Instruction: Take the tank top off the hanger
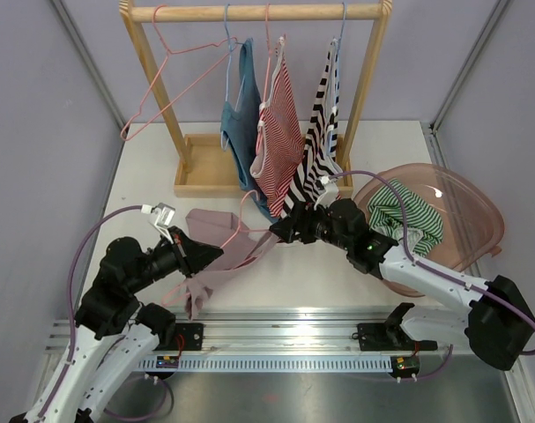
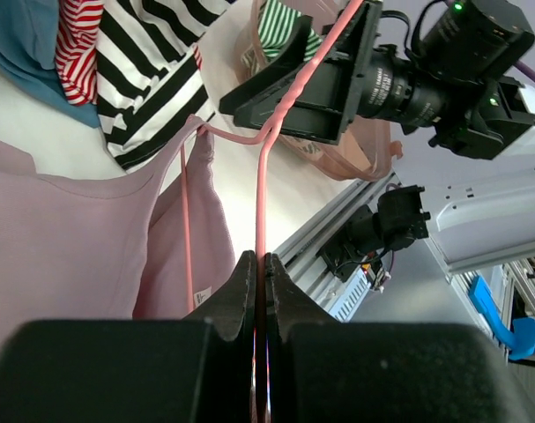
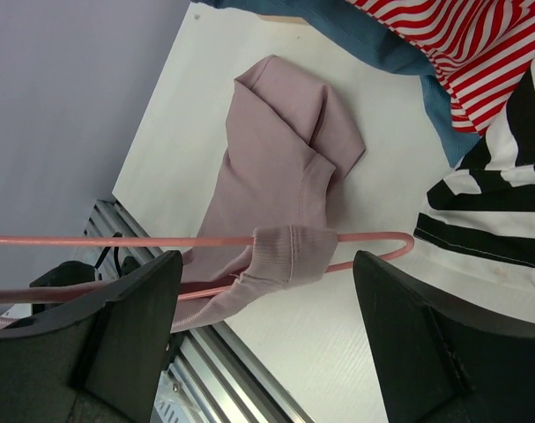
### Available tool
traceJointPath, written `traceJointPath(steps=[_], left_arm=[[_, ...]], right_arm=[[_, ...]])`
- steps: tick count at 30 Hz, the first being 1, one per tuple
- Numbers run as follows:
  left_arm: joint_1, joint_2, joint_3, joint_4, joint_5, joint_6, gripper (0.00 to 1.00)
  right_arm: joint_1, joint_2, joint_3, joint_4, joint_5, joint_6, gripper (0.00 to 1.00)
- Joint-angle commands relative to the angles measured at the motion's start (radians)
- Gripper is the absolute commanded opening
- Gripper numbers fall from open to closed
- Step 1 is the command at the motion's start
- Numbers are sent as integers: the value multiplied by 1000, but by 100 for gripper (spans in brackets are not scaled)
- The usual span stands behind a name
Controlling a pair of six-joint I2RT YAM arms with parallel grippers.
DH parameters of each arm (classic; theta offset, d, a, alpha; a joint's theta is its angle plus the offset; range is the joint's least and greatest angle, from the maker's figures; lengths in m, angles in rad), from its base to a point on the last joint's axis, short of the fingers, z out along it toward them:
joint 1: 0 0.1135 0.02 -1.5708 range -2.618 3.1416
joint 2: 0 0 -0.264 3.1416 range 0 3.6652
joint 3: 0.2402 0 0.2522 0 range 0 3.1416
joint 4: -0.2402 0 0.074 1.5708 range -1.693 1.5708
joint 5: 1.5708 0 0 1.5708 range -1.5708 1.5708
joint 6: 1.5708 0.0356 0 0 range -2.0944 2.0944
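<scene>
Hanging on rack (image 1: 254, 12): 3 tops, 1 bare hanger (image 1: 161, 84); 1 tank top (image 1: 216, 247) on table.

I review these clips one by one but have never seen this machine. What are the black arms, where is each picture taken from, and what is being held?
Two robot arms are bolted at the table's near edge, each ending in a two-finger pincer. The wide picture looks down from above and behind them; the other two come from cameras on each wrist.

The left pincer is shut on a pink hanger carrying a mauve tank top, which partly lies on the table. The right pincer is open, its fingers on either side of the hanger's end, where a strap is looped over the wire.

Behind stands a wooden rack with three more hung tops and one bare hanger. A pink basket on the right holds a green striped garment.
</scene>
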Motion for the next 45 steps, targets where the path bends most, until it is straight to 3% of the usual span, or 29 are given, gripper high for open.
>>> traceJointPath(steps=[1, 8, 13, 15, 17, 21, 24, 27, 30, 34, 39, 45], left_arm=[[-2, 6, 33, 93, -46, -24, 0], [-2, 18, 38, 145, -22, -54, 0], [-2, 15, 50, 148, -20, -55, 0], [-2, 14, 56, 136, -20, -48, 0], [-2, 12, 57, 123, -18, -44, 0], [-2, 18, 67, 100, -26, -16, 0], [-2, 41, 109, 28, -31, 58, 0], [-2, 61, 148, -30, 9, 116, 0], [-2, 57, 160, -39, 59, 127, 0], [-2, 38, 166, 31, 139, 98, 0], [-2, -3, 192, 172, 234, 49, 0], [-2, -25, 199, 471, 154, 20, 0]], right_arm=[[8, -40, -2, 5, 33, -30, 86], [7, 32, -3, 79, -63, -7, 83], [7, 97, 38, 82, -97, -16, 69], [7, 111, 43, 86, -97, -21, 51], [7, 118, 49, 82, -82, -25, 41], [7, 120, 64, 42, -39, -50, 0], [5, 91, 89, -67, 80, -88, 0], [-7, 57, 110, -177, 310, -120, 0], [-52, 55, 135, -263, 355, -131, 0], [-128, 63, 167, -299, 314, -131, 0], [-130, -3, 196, -320, 187, -149, 0], [-130, -196, 268, -339, -141, -174, 0]])
